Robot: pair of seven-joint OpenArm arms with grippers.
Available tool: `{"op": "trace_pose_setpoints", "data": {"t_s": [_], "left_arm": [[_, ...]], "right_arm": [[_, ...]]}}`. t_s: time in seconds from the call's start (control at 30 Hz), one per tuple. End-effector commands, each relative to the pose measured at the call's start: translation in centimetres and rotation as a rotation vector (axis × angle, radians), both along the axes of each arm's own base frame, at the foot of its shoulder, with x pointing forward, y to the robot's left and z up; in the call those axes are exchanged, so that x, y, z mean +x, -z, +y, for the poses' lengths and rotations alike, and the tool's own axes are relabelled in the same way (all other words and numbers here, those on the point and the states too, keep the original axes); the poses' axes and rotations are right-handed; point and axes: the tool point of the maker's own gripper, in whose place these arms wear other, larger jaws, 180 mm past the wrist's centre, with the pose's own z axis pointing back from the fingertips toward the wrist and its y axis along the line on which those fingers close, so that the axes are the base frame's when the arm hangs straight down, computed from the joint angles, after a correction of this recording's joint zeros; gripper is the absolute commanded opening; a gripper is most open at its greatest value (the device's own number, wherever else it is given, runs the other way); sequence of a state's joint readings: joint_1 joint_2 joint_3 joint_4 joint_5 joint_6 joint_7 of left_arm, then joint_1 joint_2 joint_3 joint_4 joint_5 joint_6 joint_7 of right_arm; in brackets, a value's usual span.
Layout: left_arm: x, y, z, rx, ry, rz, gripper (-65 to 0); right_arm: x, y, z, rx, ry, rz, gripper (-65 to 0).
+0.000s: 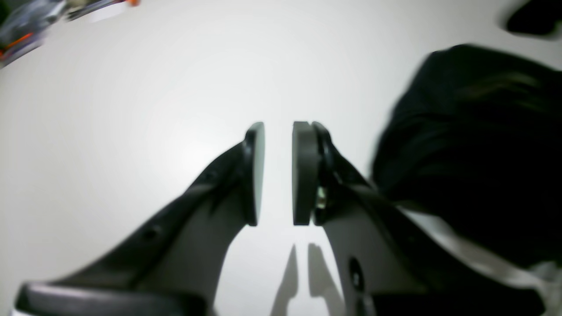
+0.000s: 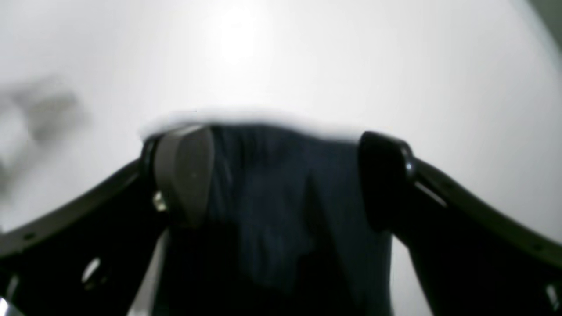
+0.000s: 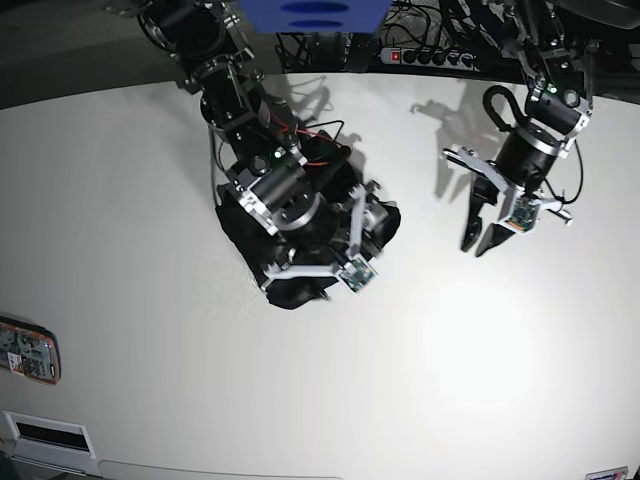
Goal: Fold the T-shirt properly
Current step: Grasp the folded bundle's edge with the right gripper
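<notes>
The right gripper (image 2: pixel 285 175) fingers spread wide around the bunched T-shirt (image 3: pixel 300 225); the left gripper (image 1: pixel 279 173) fingers, narrowly parted, hold nothing.

Right arm (image 3: pixel 300 215) over bunched T-shirt (image 3: pixel 290 290)

A white table (image 3: pixel 150 330) fills most of the base view. A black T-shirt (image 3: pixel 290 290) lies bunched on it, left of centre in the upper half. At the lower left edge of the frame a small printed card or packet (image 3: pixel 25 352) rests flat, well apart from the shirt.
</notes>
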State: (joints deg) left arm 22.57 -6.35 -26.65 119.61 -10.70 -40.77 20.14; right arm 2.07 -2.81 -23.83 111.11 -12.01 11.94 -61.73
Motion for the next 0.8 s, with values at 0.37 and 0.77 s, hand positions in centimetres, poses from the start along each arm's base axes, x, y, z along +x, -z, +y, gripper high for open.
{"op": "trace_pose_setpoints", "data": {"t_s": [0.37,0.77], "left_arm": [[0.3,-1.7,0.3,-0.024,-0.005,-0.078,-56.0],[-0.9,-6.2,-0.3,-0.158,0.031,-0.372,-56.0]], "right_arm": [[2.3,-9.1,-0.6,0.569,0.007,-0.528,-15.6],[2.2,0.1,-4.0,0.643,0.15,-0.443,-15.6]]}}
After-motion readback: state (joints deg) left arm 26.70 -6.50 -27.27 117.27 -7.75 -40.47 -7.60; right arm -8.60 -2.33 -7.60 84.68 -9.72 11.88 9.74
